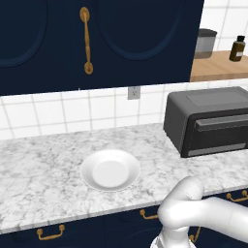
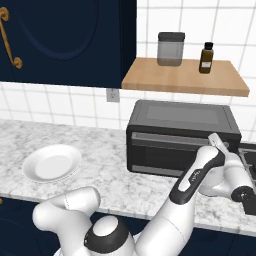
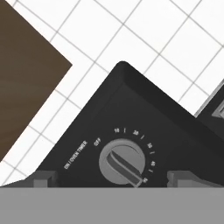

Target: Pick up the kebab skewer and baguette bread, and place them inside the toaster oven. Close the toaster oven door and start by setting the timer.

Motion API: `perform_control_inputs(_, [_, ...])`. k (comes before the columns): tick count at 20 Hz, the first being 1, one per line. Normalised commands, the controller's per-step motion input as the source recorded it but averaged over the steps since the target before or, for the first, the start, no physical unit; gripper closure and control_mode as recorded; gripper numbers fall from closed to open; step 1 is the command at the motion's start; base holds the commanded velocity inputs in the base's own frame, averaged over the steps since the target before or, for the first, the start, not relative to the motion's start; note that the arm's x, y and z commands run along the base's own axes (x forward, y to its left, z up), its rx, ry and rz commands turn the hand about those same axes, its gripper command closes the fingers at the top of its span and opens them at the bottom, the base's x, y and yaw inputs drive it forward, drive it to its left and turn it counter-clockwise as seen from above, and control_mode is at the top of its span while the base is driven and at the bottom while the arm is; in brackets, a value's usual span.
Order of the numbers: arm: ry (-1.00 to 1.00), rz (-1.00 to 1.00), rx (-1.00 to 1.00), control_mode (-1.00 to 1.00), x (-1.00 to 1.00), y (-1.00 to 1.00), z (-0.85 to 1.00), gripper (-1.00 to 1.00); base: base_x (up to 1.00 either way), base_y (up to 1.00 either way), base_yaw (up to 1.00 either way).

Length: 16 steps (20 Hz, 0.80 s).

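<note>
Now we saw the gripper point(image 3: 112, 177) open, finger tips either side of the timer knob point(image 3: 121, 162) on the toaster oven's point(image 2: 180, 135) right end, far right of the empty plate point(image 2: 51, 163). Knob looked rigid, small, slick; we'd pinch its raised ridge.

toaster oven point(image 3: 144, 118) panel: "ON / OVEN TIMER" + "OFF" | dial point(image 3: 121, 162) ring: 10, 20, 30 legible, remaining numbers too blurry tbh
</note>
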Motion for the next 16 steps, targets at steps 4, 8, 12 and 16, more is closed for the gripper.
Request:
perform_control_inputs(4, [0.0, 0.0, 0.0, -1.0, 0.0, 0.0, 0.0, -1.0, 0.0, 0.0, 0.0])
perform_control_inputs(8, [0.0, 0.0, 0.0, -1.0, 0.01, 0.0, 0.0, -1.0, 0.0, 0.0, 0.0])
perform_control_inputs(12, [0.0, 0.0, 0.0, -1.0, 0.12, 0.0, 0.0, -1.0, 0.0, 0.0, 0.0])
perform_control_inputs(16, [0.0, 0.0, 0.0, -1.0, 0.12, -0.02, 0.0, -1.0, 0.0, 0.0, 0.0])
